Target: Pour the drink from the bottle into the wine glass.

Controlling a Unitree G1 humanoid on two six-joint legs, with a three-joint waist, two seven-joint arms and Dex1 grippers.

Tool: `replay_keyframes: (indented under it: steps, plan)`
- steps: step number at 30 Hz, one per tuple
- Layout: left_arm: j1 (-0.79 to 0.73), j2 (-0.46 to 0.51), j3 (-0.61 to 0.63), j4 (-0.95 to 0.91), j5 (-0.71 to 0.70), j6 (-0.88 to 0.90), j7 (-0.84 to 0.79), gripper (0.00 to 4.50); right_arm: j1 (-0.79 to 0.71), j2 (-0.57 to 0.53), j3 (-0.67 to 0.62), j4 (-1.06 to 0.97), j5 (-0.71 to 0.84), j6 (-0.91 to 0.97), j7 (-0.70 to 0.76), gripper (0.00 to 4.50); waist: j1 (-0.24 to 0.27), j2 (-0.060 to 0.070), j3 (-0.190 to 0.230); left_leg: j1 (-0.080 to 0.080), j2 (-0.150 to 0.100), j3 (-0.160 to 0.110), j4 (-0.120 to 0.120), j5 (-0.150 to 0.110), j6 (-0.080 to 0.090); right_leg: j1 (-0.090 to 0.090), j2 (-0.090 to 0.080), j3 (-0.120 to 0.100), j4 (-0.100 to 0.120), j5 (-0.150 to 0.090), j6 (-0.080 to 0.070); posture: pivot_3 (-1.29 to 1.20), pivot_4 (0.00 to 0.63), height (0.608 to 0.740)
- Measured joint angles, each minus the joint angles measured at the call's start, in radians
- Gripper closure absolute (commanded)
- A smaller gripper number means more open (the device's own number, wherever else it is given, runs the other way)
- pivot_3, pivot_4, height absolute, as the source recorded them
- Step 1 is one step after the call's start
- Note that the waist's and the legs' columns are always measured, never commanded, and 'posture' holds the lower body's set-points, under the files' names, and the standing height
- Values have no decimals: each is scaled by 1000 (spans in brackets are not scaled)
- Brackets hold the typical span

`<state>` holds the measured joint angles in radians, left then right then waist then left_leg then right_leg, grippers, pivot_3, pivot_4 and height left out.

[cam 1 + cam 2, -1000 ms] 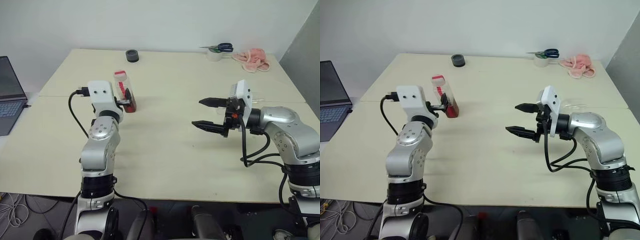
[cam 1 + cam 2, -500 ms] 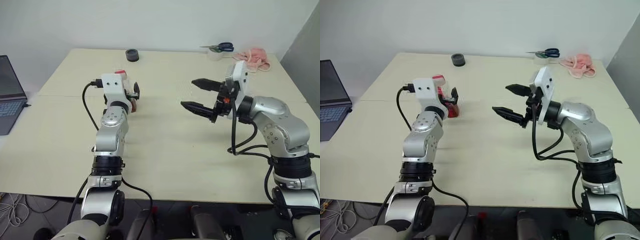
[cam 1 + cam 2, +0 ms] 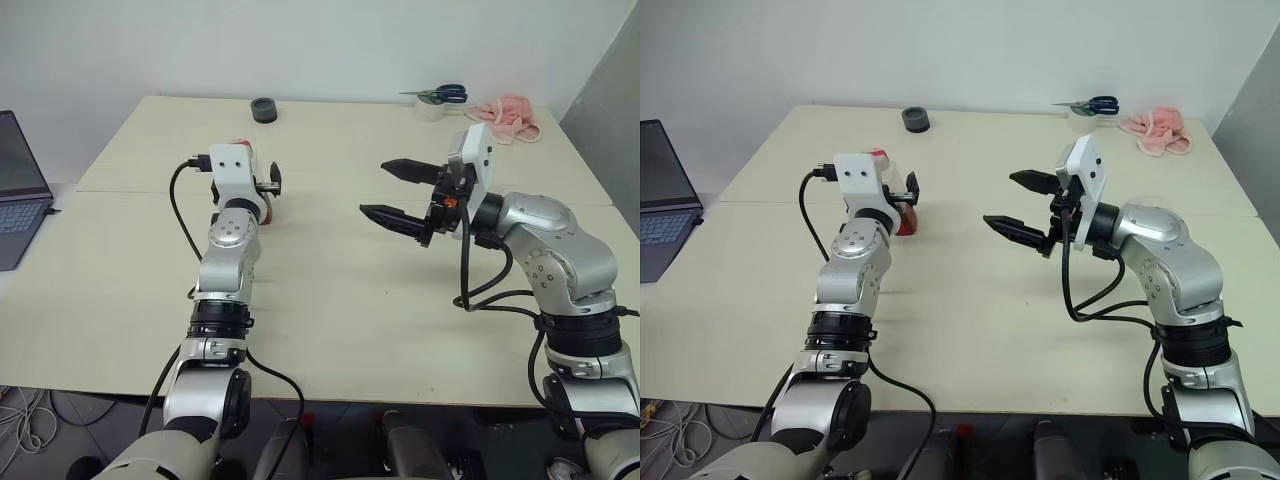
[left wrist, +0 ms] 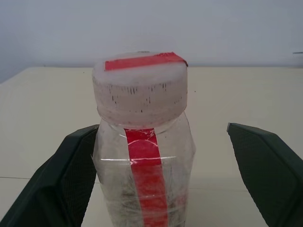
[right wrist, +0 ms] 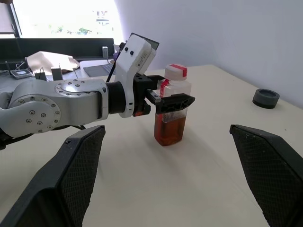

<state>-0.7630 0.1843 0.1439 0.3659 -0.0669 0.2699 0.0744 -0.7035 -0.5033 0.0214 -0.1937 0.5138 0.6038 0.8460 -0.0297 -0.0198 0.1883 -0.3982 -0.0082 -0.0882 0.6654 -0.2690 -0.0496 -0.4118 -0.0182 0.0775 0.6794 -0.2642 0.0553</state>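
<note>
Two arms are up over the surface [image 3: 330, 300], and the change that matters to me is on the left. Compared with a second ago, my left gripper [image 4: 156, 175] has pushed forward so that the bottle [image 4: 142, 142] now stands between its fingers [image 4: 52, 184]: one finger looks to be touching or just beside one side of the bottle, the other stands well apart from the opposite side. The fingers are spread wide and grasp nothing yet. The bottle stands upright on the surface, cap on, with the drink [image 5: 170, 132] filling only its lower part, as my right wrist view shows.

My right gripper [image 3: 395, 192] has swung up and inward over the same second, then settled; it hangs above the middle of the surface, fingers released and empty, pointing across toward the bottle.

What this means, as I judge it: the approach on the bottle is about finished and the next thing I need is to close the left fingers on its body, below the cap. The pour is far off, since the cap is on and I cannot make out the wine glass from where I sit. Tape rolls [image 3: 264, 110], scissors [image 3: 440, 95] and a pink cloth [image 3: 505, 118] lie at the far edge, well clear; a laptop [image 3: 20, 190] sits off to the left.
</note>
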Motion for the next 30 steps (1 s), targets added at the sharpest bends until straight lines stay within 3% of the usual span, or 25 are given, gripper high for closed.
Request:
replay_keyframes:
  steps: [21, 28, 30]
  plan:
    - [-90, 36, -1, 271, 4, -217, -49, 26, 1, -1, 3, 0, -20, 1, 1, 0, 0, 0, 0, -2, -1, -7, 0, 1, -2, 1, 0, -7, 0, 0, 0, 0, 150, 740]
    - [-104, 48, -3, 303, 20, -255, -48, 2212, 8, -6, 3, -1, -20, 9, 2, 0, 0, 0, 0, -2, -1, -8, 0, 1, -2, 1, 0, -7, 0, 0, 0, 0, 150, 740]
    - [-105, 49, -2, 309, 22, -258, -47, 2348, 8, -6, 3, -1, -20, 10, 2, 0, 0, 0, 0, -2, -1, -8, 0, 1, -2, 1, 0, -7, 0, 0, 0, 0, 150, 740]
